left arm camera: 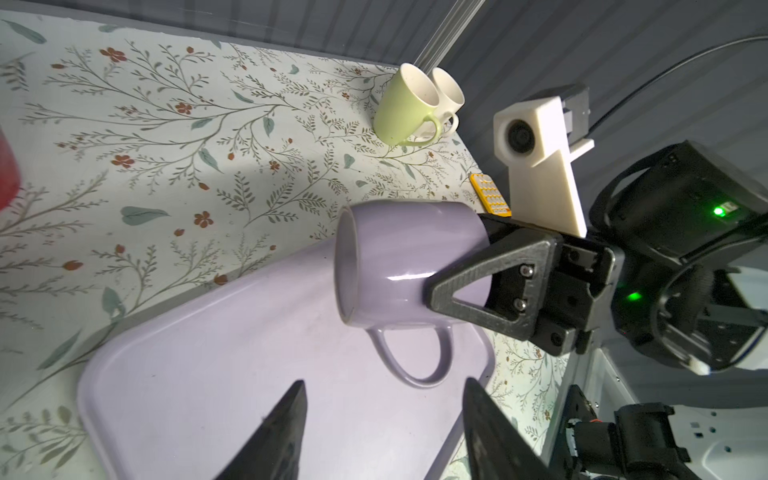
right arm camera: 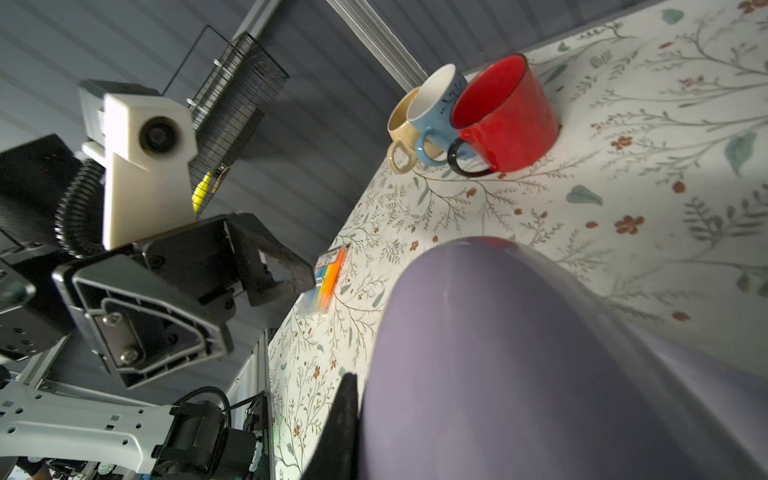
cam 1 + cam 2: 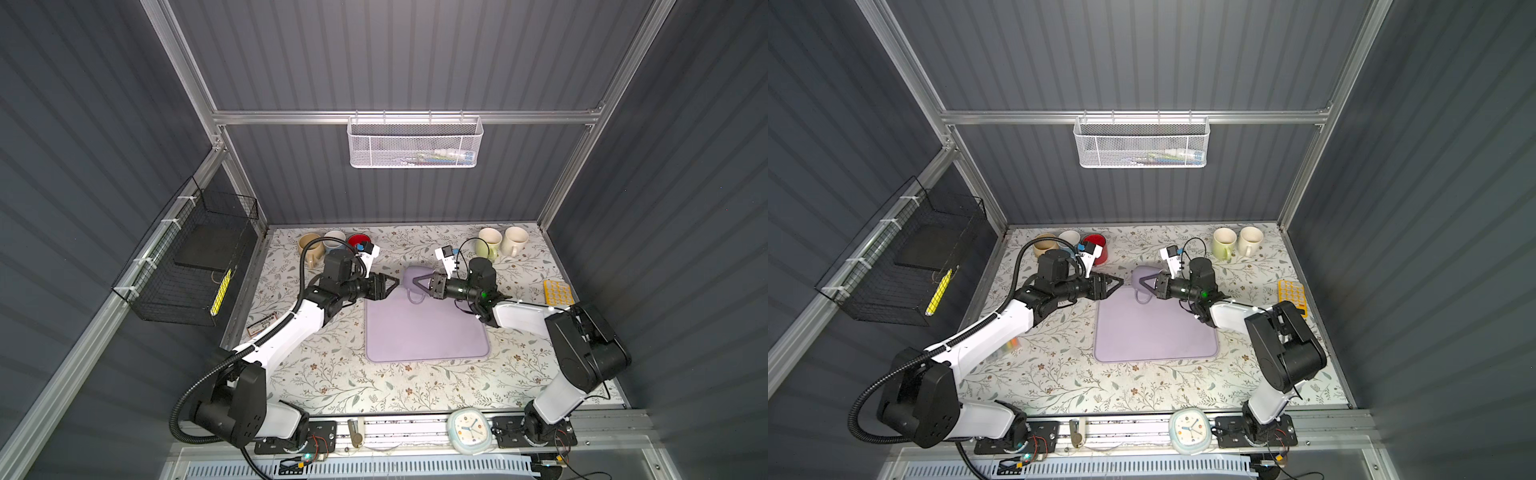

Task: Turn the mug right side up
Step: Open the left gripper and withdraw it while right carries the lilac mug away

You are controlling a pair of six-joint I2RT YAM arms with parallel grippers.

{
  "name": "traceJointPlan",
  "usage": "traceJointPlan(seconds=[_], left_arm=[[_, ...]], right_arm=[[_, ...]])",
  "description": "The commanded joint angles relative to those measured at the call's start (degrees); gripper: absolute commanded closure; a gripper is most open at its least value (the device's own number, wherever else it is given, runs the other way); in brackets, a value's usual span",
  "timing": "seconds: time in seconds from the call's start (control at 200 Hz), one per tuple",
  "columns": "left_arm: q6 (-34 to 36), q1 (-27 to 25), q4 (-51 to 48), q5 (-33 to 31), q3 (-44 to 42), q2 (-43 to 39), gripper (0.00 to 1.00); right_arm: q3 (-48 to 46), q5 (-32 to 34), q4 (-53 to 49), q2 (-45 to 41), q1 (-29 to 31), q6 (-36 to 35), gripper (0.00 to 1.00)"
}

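A lilac mug (image 3: 409, 274) (image 3: 1141, 275) hangs on its side just above the far edge of the lilac mat (image 3: 428, 332). My right gripper (image 3: 419, 282) (image 3: 1145, 283) is shut on the mug's base end. In the left wrist view the mug (image 1: 407, 257) has its mouth turned toward the left arm and its handle (image 1: 415, 361) pointing down at the mat (image 1: 208, 395). My left gripper (image 3: 395, 284) (image 1: 384, 382) is open with nothing in it, a short way in front of the mug's mouth. The lower right of the right wrist view is filled by the mug's wall (image 2: 519, 353), with one finger (image 2: 347, 411) against it.
Tan (image 3: 309, 245), blue (image 3: 334, 240) and red (image 3: 359, 241) mugs stand upright at the back left. Green (image 3: 489, 242) and cream (image 3: 515, 240) mugs stand at the back right. A yellow tray (image 3: 558, 291) lies at the right edge, a clock (image 3: 471, 430) on the front rail.
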Motion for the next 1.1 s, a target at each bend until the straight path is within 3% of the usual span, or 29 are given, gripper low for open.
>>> traceJointPlan(seconds=[0.0, 0.27, 0.57, 1.096], left_arm=[[6.2, 0.7, -7.4, -3.4, 2.8, -1.4, 0.41], [15.2, 1.1, -17.0, -12.2, 8.0, -1.4, 0.41], [22.1, 1.1, -23.2, -22.0, 9.8, -2.5, 0.41], [23.8, 1.0, -21.6, -20.9, 4.0, -4.4, 0.41]], right_arm=[[4.1, 0.6, -11.6, -4.5, -0.5, -9.4, 1.00], [10.3, 1.5, -32.7, -6.4, -1.7, -19.9, 1.00], [18.8, 9.6, -55.2, -6.1, -2.0, -31.5, 1.00], [34.8, 25.6, -77.8, 1.1, -2.0, -40.2, 1.00]])
